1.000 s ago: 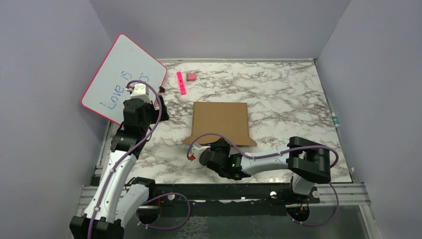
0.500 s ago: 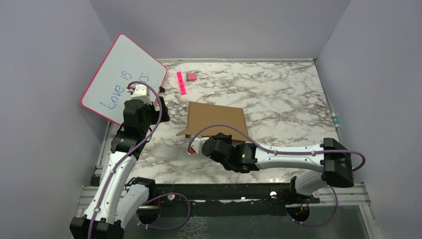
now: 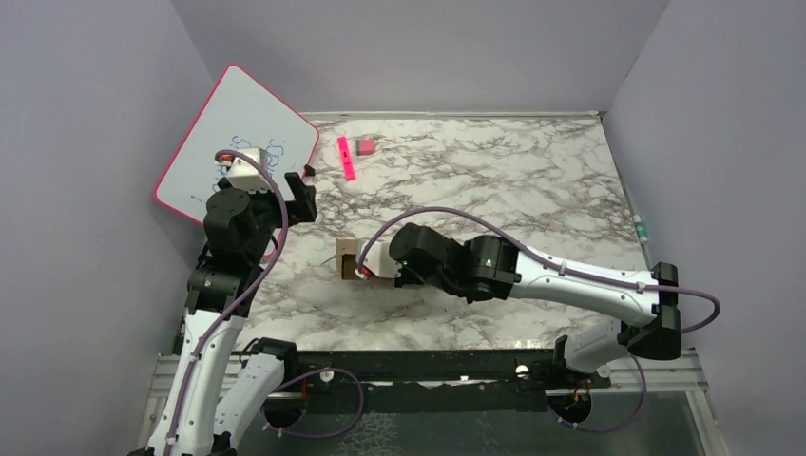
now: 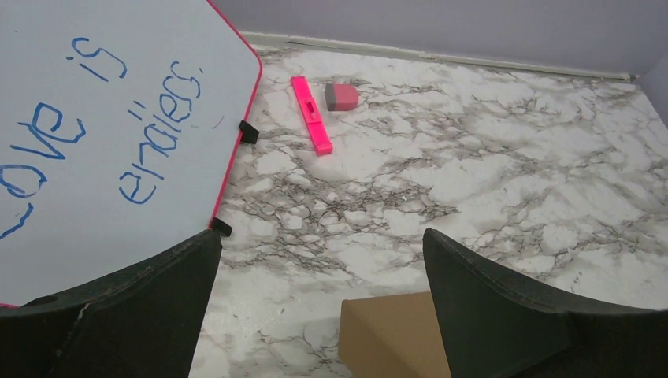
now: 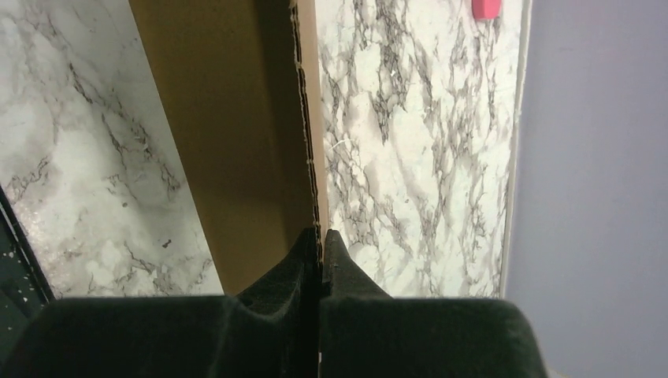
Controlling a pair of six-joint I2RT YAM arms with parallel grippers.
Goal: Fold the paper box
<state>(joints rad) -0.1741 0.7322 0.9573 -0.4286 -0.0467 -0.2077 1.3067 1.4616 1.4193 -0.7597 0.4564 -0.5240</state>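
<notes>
Clamped on only a thin edge of the paper box point(image 5: 236, 118), the right tool point(image 5: 321, 235) may let it slip or tear; the left tool point(image 4: 315, 256) gapes empty.

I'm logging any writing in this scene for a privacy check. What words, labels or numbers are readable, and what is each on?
"Love is": blue handwriting on the whiteboard, with the first letter partly cut off by the frame edge.
"endless": the second line on it, loosely written, so this is my best reading.
On the marker: a dark mark, too small to read.
On the box: no print in view.
</notes>
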